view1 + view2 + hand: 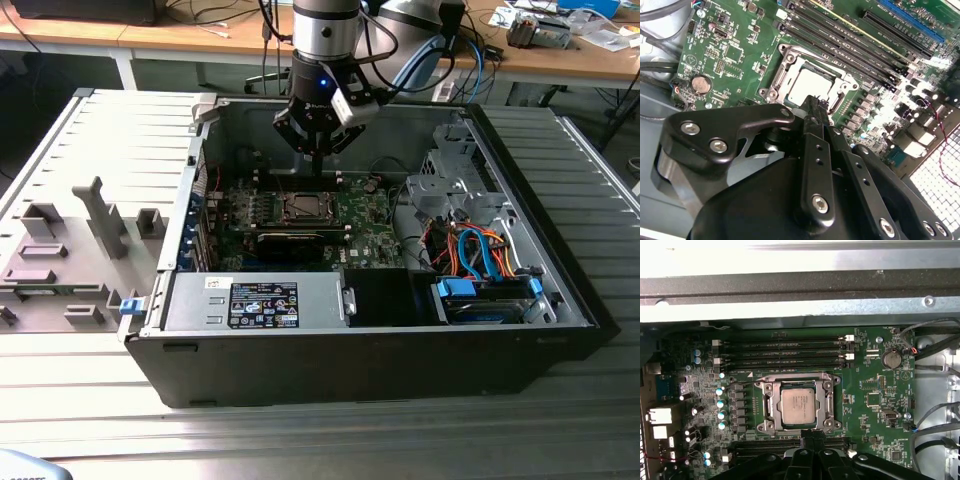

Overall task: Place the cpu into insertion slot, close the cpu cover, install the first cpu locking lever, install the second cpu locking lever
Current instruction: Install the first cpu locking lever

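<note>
The cpu [797, 407] lies flat in the insertion slot [762, 426] on the green board, its silvery top facing up. The cpu cover [771, 405] lies down around it as a metal frame, and the chip shows through its window. My gripper [812, 437] hangs just beside the socket's edge, above the board, with its black fingers pressed together on nothing. In the second wrist view the cpu [810, 85] sits just past my gripper [816, 107]. In the exterior view my gripper [315, 160] hovers inside the open computer case, above and behind the insertion slot [303, 207].
Long black memory slots [785, 352] run along one side of the socket, and more slots [770, 446] on the other. Capacitors [720, 402] and a coin battery [891, 359] stand nearby. A drive cage [455, 180], cables [470, 250] and the power supply [260, 300] crowd the case.
</note>
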